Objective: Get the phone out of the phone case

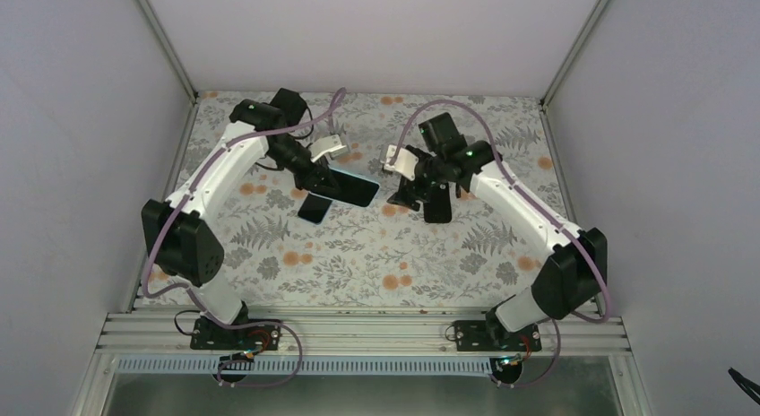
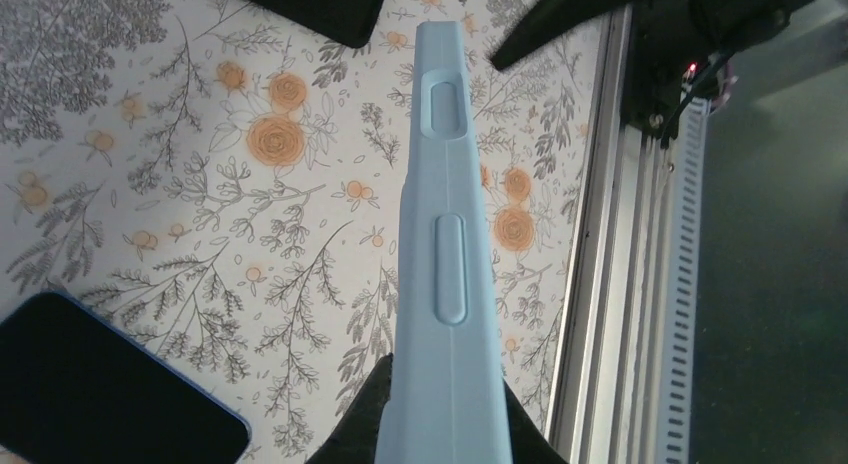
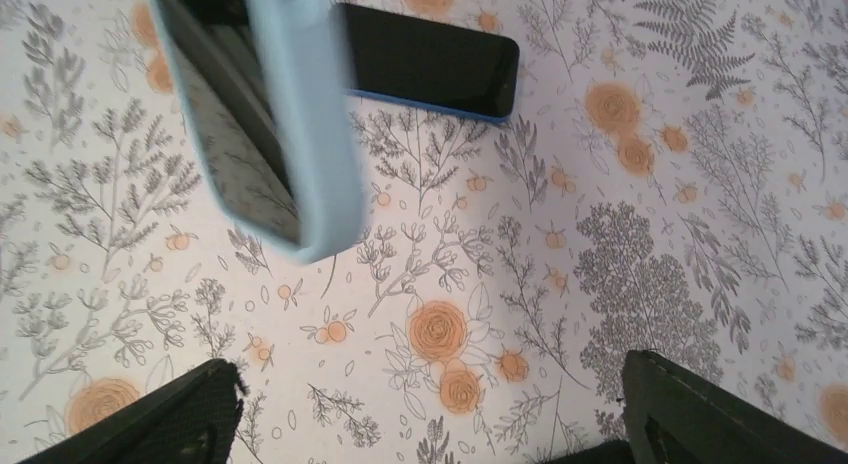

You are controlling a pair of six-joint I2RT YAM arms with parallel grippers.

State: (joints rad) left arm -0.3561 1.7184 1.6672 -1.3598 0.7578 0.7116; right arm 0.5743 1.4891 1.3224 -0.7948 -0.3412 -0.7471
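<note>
Phone looks still in the case: another phone lies flat on the table, dark face up, blue rim showing, nothing touching it. The case is held up off the table, edge-on to the left wrist cam, side-button bumps facing the lens. The left gripper is pinching one end of it, one finger on each broad face. The right gripper is spread wide and holds nothing. The case's free end sits ahead of its fingers and off to one side, not between them; near, not touching as far as I can tell. The other phone is on the table below and beside the raised case, apart from both grippers, nearer the left one. The inside of the case looks dark and glossy from the right wrist cam, which fits the phone still being in it. My read of the step: separation not done yet, the right gripper is coming in to the free end to pull the phone out. To do it well, bring the right gripper to the free end first and get the phone out of the case. Then swing the case sideways away from the other phone, lower it until it rests on the table, and only then let go. Don't drop it on the screen or drag it across the other phone.
</note>
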